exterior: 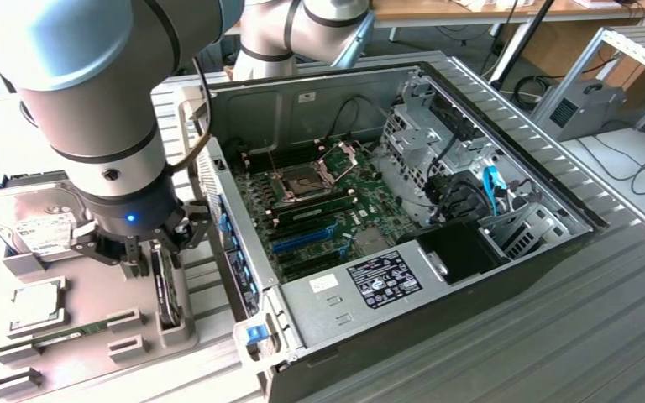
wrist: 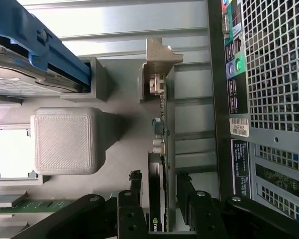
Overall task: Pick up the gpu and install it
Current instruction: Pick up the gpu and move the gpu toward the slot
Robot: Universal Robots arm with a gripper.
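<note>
Narrow gaps either side of the upright gpu (wrist: pixel 157 185) — hemmed by computer case (wrist: pixel 269 74) and grey block (wrist: pixel 65 142).

Light: soft, even light is filling the scene.
Glare: square chip (wrist: pixel 10 152) is blowing out white.
Shadow: case interior (exterior: pixel 334 201) is lying dim.

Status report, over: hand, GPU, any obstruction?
Hand open, astride the GPU. GPU on edge in gray holder, not gripped. Computer case close beside, not blocking.

a robotics lab: ribbed grey aluminium workbench (exterior: pixel 569 336), open black-and-grey metal desktop computer case (exterior: pixel 300 109), light wooden desk (exterior: pixel 469 10) behind.
</note>
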